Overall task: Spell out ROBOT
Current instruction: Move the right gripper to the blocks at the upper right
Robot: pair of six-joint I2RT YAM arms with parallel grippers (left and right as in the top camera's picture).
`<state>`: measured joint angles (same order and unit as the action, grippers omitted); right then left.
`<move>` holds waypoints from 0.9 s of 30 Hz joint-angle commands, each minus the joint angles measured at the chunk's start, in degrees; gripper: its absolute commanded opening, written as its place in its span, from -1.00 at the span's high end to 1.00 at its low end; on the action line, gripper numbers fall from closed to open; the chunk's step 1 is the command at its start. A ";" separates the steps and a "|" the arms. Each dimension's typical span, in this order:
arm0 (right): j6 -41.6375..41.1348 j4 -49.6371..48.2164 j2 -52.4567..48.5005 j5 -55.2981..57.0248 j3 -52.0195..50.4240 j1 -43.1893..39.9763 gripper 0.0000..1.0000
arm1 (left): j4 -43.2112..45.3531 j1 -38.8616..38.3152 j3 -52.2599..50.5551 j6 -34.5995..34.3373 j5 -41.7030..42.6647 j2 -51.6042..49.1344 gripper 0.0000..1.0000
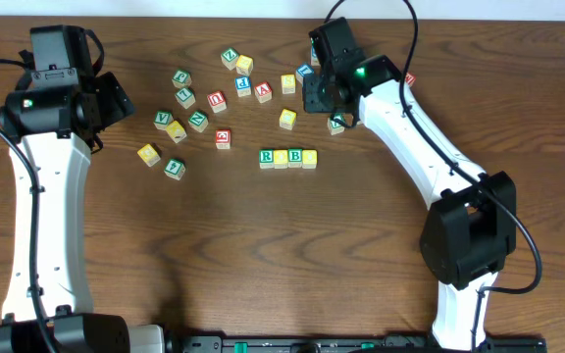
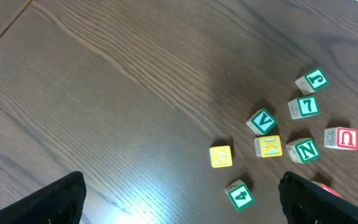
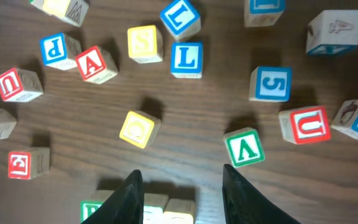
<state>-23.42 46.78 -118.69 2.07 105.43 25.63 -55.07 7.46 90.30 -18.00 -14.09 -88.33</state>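
Note:
A row of cubes lies mid-table: green R [image 1: 266,157], a yellow-topped cube [image 1: 281,157], green B [image 1: 295,156] and another yellow-topped cube [image 1: 309,157]. My right gripper [image 1: 319,98] hovers just behind the row, open, with nothing between its fingers. In the right wrist view [image 3: 182,173] the row [image 3: 157,208] shows at the bottom edge, partly behind the left finger. Blue-printed cubes [image 3: 186,57] lie in the scatter ahead; I cannot read a T among them. My left gripper [image 1: 116,98] is wide open [image 2: 182,180] above bare wood at the far left.
Loose cubes are scattered behind the row: a yellow one [image 3: 138,129], a green V [image 3: 245,148], a red U [image 3: 307,124], a blue 5 [image 3: 270,84] and a red A [image 3: 95,63]. A second cluster, with a green 4 [image 2: 239,195], lies near the left arm.

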 commanded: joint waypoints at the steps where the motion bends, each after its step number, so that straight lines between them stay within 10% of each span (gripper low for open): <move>1: 0.31 -0.70 0.17 2.10 0.87 -2.29 0.28 | 0.04 0.24 -0.90 -0.04 -0.98 0.57 -0.95; 27: 0.26 3.63 -3.91 -0.04 9.55 -4.63 0.34 | 0.04 0.24 -0.90 -0.04 -0.98 0.57 -0.95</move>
<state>-22.11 49.04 -122.43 0.73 113.84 22.92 -55.09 7.46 90.30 -18.00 -14.09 -88.33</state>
